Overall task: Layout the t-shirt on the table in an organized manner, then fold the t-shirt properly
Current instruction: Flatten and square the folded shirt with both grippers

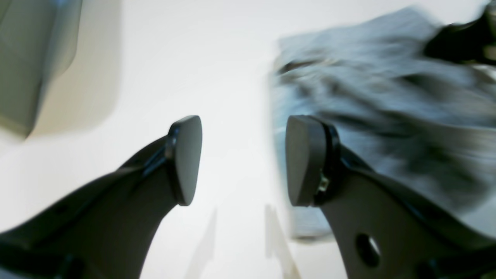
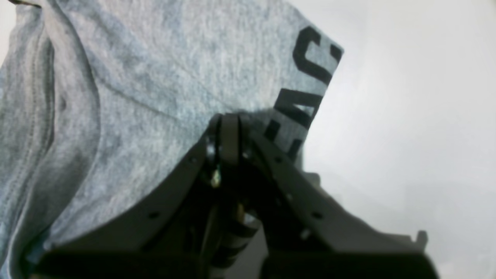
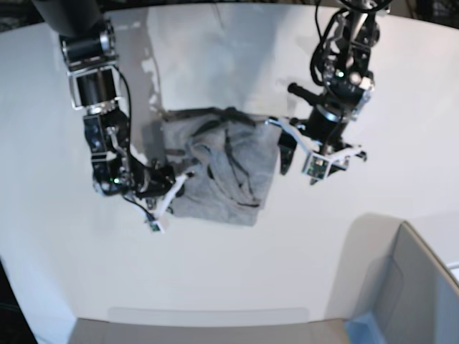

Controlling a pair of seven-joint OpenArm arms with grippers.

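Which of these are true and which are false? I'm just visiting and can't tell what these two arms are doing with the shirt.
1. The right gripper is shut on the t-shirt. True.
2. The left gripper is clamped on a sleeve. False: its jaws stand wide apart with only white table between them, beside the shirt's edge.
3. The t-shirt lies flat and smooth. False: it is bunched and wrinkled in a heap.
4. Black block lettering shows on the grey fabric near the right gripper. True.
5. The shirt is inside the grey bin. False: it lies on the table, well apart from the bin at the corner.
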